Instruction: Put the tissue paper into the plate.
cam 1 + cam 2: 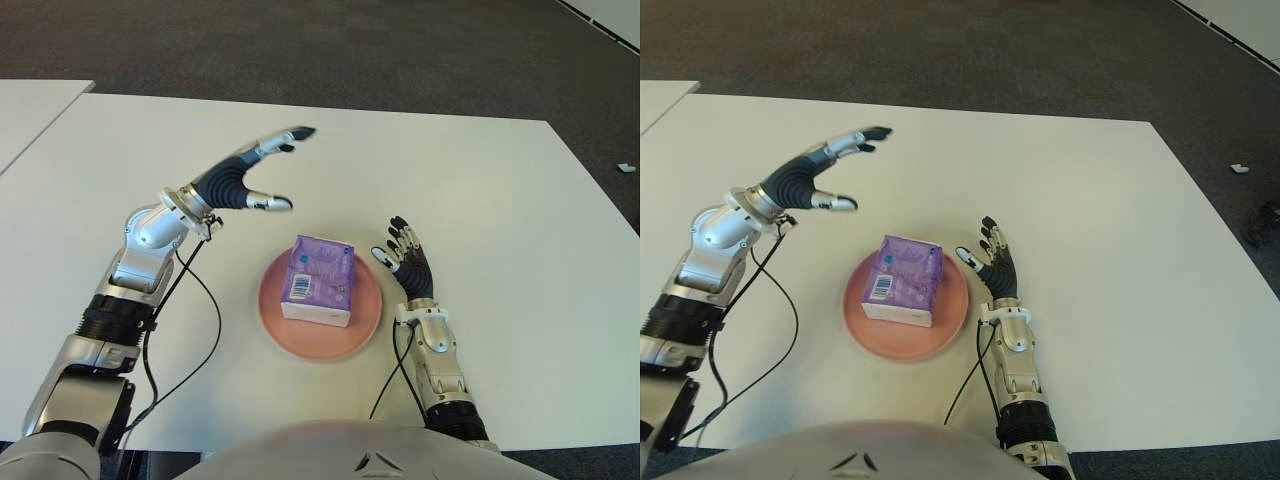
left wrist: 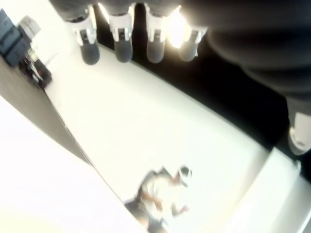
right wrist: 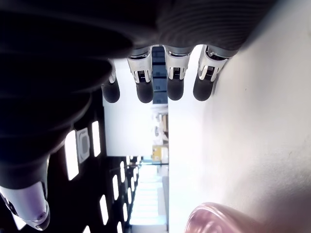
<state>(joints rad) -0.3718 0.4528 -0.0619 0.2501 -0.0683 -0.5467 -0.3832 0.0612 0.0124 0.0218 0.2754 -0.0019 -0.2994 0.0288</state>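
left eye view showed the tissue pack (image 1: 320, 279) lying on the plate (image 1: 290, 335); left robot hand (image 1: 247, 180) at ten o'clock and right robot hand (image 1: 407, 262) at three o'clock were both spread, empty.

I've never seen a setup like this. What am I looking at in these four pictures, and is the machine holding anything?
This is a humanoid robot with two arms, each ending in a hand with several fingers. The two wide pictures come from a pair of cameras on its head, looking down at a white table. The other two are from cameras on its wrists, looking past its own fingers from very close.

On the table sits a pink plate, and on it lies a purple tissue pack. So the tissues are already in the plate.

The left hand is raised above the table to the left of the plate, fingers spread, holding nothing. The right hand shows just right of the plate, also open and empty. The right wrist picture catches the plate's rim at its edge.
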